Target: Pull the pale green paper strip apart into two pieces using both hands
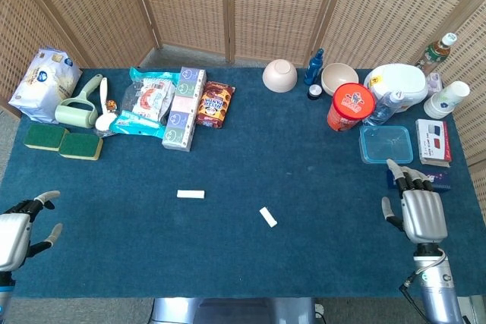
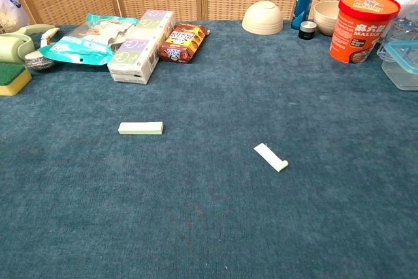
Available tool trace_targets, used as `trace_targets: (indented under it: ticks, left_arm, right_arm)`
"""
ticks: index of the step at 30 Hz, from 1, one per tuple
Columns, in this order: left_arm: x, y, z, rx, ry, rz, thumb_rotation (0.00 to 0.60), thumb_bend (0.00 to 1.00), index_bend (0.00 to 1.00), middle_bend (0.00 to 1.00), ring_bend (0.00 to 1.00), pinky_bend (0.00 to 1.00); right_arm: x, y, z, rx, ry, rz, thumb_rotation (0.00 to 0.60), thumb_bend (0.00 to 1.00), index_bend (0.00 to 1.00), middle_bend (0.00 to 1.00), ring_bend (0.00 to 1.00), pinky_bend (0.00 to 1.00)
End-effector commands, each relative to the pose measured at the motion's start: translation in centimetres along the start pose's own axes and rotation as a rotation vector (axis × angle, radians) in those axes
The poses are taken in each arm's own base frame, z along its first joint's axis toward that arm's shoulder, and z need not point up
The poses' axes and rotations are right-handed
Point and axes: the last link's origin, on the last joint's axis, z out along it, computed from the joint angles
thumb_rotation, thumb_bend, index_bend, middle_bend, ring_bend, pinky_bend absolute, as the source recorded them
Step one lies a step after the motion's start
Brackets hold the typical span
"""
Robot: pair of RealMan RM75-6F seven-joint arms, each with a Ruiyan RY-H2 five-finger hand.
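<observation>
**Two pale green pieces lie apart on the blue table**

The pale green paper strip is in two pieces on the table (image 1: 304, 142). The left piece (image 1: 190, 194) lies flat and nearly level across the middle of the blue cloth. The right piece (image 1: 267, 217) sits a little nearer the front edge, turned on a slant, with one end curling up slightly in the chest view. The two are well apart and nothing touches either.

The left hand (image 1: 14, 227) hovers at the front left corner, fingers spread, holding nothing. The right hand (image 1: 418, 208) is at the front right, palm down, fingers straight and slightly parted, also holding nothing. Both are far from the paper and neither shows in the chest view.

Along the back of the table, on the left, stand a white bag (image 1: 44, 75), a pale green lint roller (image 1: 80, 105), two green-and-yellow sponges (image 1: 62, 140), a teal snack packet (image 1: 146, 101), a long box (image 1: 184, 107) and a brown biscuit pack (image 1: 215, 105). Further right are an upturned cream bowl (image 1: 279, 76), a blue bottle (image 1: 314, 67), a second bowl (image 1: 339, 77) and a red tub (image 1: 351, 106). Just beside the right hand lie a clear lidded container (image 1: 386, 144) and a dark blue box (image 1: 437, 180).
</observation>
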Motion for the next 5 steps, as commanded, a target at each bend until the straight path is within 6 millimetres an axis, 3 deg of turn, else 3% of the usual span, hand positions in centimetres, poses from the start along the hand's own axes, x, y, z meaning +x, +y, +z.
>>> trace_targets:
  ticks: [1, 5]
  left_arm:
    - [-0.06, 0.08, 0.01, 0.0, -0.001, 0.001, 0.6, 0.29, 0.25, 0.42, 0.39, 0.51]
    - [-0.24, 0.1, 0.12, 0.004, -0.006, 0.001, 0.6, 0.29, 0.25, 0.42, 0.39, 0.51]
  right_arm:
    - [-0.05, 0.01, 0.05, -0.003, -0.002, 0.003, 0.6, 0.48, 0.1, 0.25, 0.18, 0.19]
    - [-0.13, 0.02, 0.17, -0.007, -0.005, 0.007, 0.6, 0.48, 0.1, 0.25, 0.18, 0.19]
